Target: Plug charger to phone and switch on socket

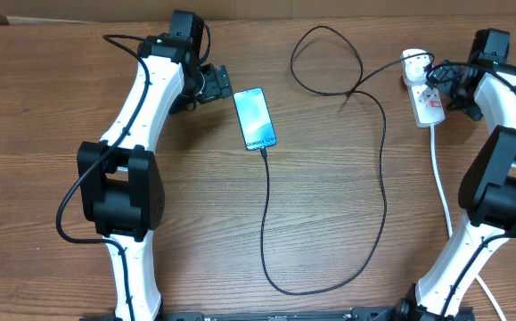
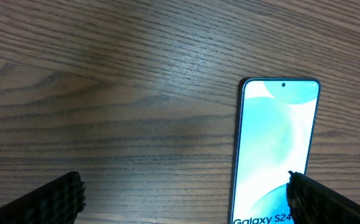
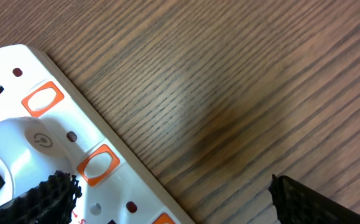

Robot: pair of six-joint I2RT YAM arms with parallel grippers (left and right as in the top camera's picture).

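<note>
Two tools stand wide open and hold nothing. The left tool (image 1: 215, 86) hovers just beside the phone (image 1: 254, 119), which lies flat on the table (image 1: 329, 241) with its lit screen facing up. In the left wrist view one finger (image 2: 329, 205) overlaps the phone's lower corner. The charger (image 1: 384, 169) loops across the table, its tip meeting the phone's near end and its adapter sitting on the socket (image 1: 428, 107) at the far right. The right tool (image 1: 440, 82) hangs over the socket; whether it touches cannot be told

Overhead looks straight down; wrist views close, sharing phone (image 1: 254, 119), socket (image 1: 426, 102).
</note>
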